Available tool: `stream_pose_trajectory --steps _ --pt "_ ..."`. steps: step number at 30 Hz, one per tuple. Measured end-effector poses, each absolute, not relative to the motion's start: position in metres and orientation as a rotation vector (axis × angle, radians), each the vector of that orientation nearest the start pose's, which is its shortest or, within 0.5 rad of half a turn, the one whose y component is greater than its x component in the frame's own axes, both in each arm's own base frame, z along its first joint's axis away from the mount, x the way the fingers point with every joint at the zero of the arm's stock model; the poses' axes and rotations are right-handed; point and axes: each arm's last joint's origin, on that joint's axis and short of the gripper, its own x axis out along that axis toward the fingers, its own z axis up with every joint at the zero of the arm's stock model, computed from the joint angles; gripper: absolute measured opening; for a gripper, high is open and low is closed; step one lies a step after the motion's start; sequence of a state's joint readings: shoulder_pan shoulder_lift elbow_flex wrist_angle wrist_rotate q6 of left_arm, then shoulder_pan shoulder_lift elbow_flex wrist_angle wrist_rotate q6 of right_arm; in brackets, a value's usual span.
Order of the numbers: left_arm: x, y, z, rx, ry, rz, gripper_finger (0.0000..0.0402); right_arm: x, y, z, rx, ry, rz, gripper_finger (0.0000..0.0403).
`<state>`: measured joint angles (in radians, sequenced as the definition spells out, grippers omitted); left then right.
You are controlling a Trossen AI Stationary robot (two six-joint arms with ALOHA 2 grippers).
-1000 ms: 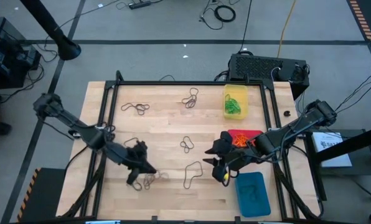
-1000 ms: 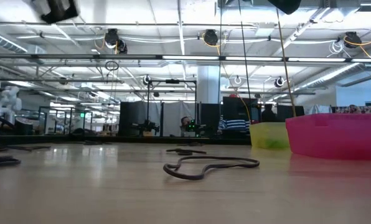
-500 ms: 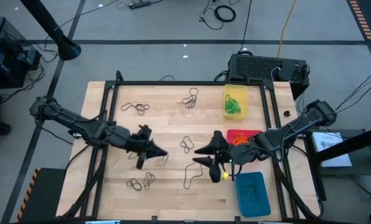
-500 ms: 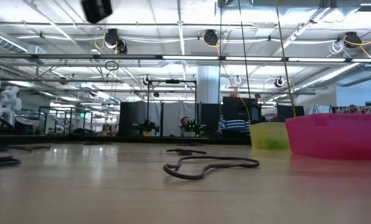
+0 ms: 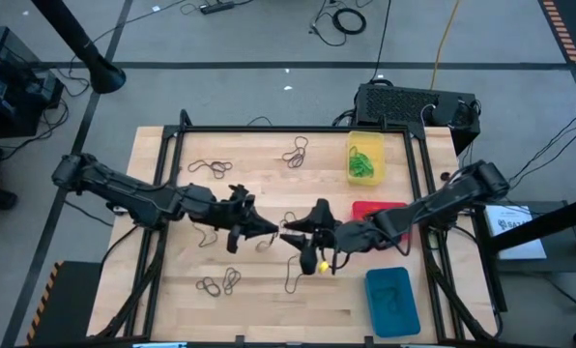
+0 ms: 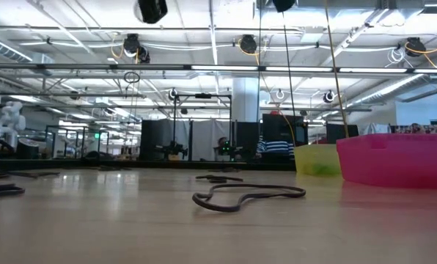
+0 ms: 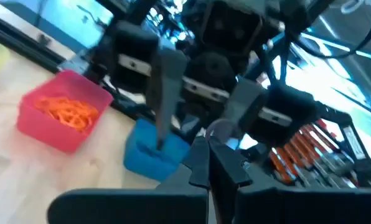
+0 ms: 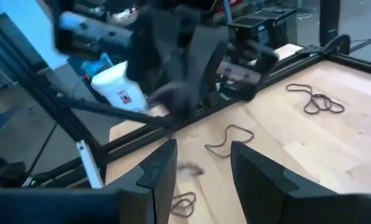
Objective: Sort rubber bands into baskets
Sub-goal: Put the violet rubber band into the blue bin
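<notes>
My left gripper and my right gripper meet tip to tip over the table's middle, both raised and about level. The left one is shut on a thin dark rubber band. The right one is open with nothing between its fingers. Loose dark rubber bands lie flat on the wood near the front left, and others lie farther back. The yellow basket holds green bands. The red basket holds orange ones, and the blue basket stands at the front right. My left gripper pinches the rubber band between its two shut fingertips. A small loop of the band hangs down just past the tips. The fingers lie level and point toward the table's right side. The band is lifted clear of the table.
A black box stands behind the far right corner. A dark frame runs around the tabletop. One dark band lies in the near middle, close below both grippers. My right arm crosses over the red basket.
My left gripper has risen from the bands at the front left and gone toward the table's middle, tipping up from pointing down to level. My right gripper has gone left from beside the red basket and tipped up as well. The cluster of bands has stayed on the table.
</notes>
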<state>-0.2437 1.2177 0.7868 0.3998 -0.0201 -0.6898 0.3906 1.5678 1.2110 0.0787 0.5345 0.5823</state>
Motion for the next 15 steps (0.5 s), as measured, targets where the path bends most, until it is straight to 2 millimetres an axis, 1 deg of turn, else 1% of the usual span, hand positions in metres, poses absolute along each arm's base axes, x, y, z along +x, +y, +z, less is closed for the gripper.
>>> stream_pose_trajectory --steps 5,10,15 --pt "0.2706 -0.0672 0.2943 -0.683 0.137 -0.242 0.0 0.3434 0.121 0.31 0.466 0.172 -0.222 0.0144" --pt "0.2716 -0.0661 0.2948 -0.656 0.125 -0.258 0.0 0.3454 0.1237 0.3085 0.491 0.197 -0.137 0.0144" --pt "0.2727 -0.0614 0.2966 -0.642 0.11 -0.276 0.0 0.3482 0.1262 0.3044 0.536 0.214 -0.105 0.0144"
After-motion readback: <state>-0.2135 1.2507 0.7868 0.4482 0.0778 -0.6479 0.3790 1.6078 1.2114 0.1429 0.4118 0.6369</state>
